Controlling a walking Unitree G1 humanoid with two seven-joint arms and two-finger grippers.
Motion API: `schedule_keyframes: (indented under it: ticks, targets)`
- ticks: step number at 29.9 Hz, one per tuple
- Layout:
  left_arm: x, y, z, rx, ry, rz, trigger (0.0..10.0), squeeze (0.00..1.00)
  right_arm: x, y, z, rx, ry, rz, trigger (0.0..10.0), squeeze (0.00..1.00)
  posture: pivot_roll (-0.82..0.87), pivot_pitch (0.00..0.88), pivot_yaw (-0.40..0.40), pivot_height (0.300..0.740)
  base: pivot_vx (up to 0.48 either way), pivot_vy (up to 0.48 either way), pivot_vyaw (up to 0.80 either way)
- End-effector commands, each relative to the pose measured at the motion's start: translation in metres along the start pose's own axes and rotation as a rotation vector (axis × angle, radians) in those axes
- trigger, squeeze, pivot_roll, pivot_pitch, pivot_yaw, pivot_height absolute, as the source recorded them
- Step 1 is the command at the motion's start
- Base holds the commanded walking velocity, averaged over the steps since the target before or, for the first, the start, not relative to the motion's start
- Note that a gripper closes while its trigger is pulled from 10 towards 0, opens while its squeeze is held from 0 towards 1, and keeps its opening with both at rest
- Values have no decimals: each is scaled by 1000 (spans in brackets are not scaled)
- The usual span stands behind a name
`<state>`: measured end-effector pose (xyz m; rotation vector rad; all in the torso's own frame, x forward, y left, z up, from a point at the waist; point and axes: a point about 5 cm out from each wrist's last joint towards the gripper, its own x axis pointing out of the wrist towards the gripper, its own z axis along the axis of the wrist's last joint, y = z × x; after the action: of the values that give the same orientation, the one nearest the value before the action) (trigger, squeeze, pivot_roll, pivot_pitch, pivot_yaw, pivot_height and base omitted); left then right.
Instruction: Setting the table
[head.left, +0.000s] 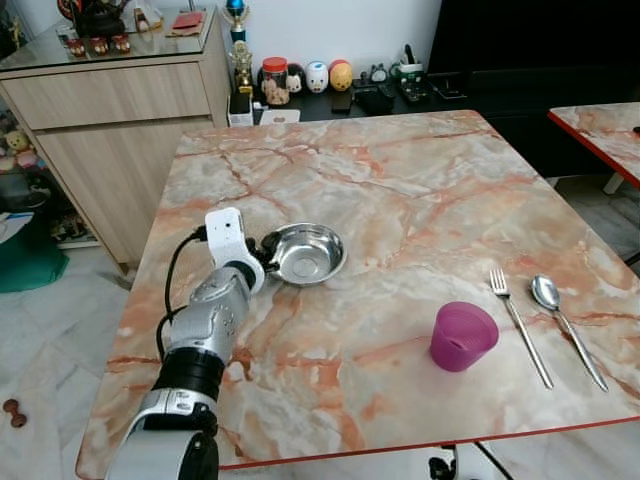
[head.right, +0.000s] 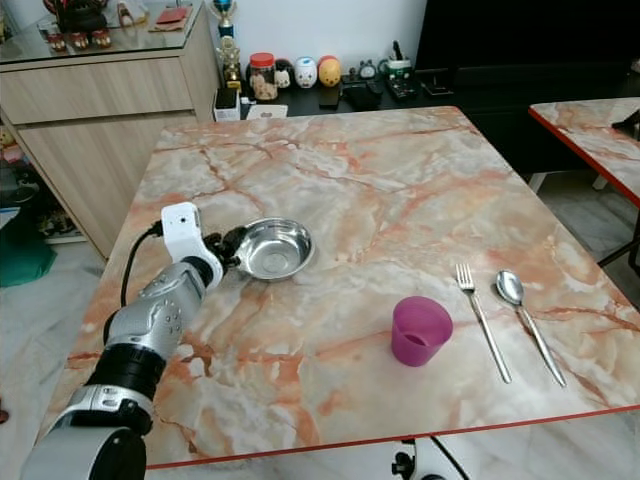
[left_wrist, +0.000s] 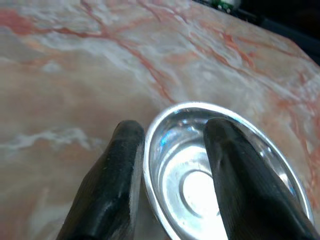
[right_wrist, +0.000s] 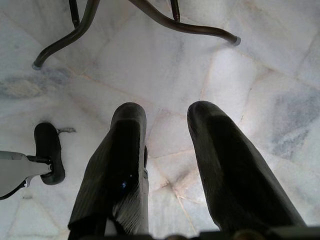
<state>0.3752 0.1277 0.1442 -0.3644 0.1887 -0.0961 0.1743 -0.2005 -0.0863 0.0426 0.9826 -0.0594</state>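
Open fingers astride the steel bowl's left rim

Left gripper (left_wrist: 170, 175) is open around the bowl's rim, one finger inside, one outside, at the marble table's (head.left: 400, 180) left side; cup (head.left: 463, 336), fork (head.left: 519, 325) and spoon (head.left: 565, 327) lie well to its right, where the right gripper (right_wrist: 165, 165) hangs parted over floor

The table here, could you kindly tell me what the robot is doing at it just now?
The robot is setting the table. Its left hand is open around the rim of a steel bowl near the table's left side, one finger outside the rim and the other inside. The bowl looks empty. To the right, a purple cup, a fork and a spoon already lie near the front edge. The right hand hangs open over the floor.
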Motion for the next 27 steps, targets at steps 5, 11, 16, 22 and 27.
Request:
schedule_keyframes:
  ticks: [5,11,16,22,27]
  targets:
    - [8,3,7,-23,-25,72,10000,1000,0,1,1,16,-4,-3,10000,0,5,0,12,740,0,0,0]
    - [11,2,4,21,-16,118,10000,1000,1,3,2,10,0,-1,10000,0,3,0,16,740,0,0,0]
    - [13,-8,-9,75,34,88,10000,0,1,3,2,14,-1,-3,10000,0,-1,0,21,740,0,0,0]
    - [14,-11,-17,85,74,72,10000,0,1,4,2,20,-1,-2,10000,0,-10,0,28,740,0,0,0]
    - [14,-12,-21,109,95,62,10000,0,1,5,2,20,1,-1,10000,0,-17,0,34,740,0,0,0]
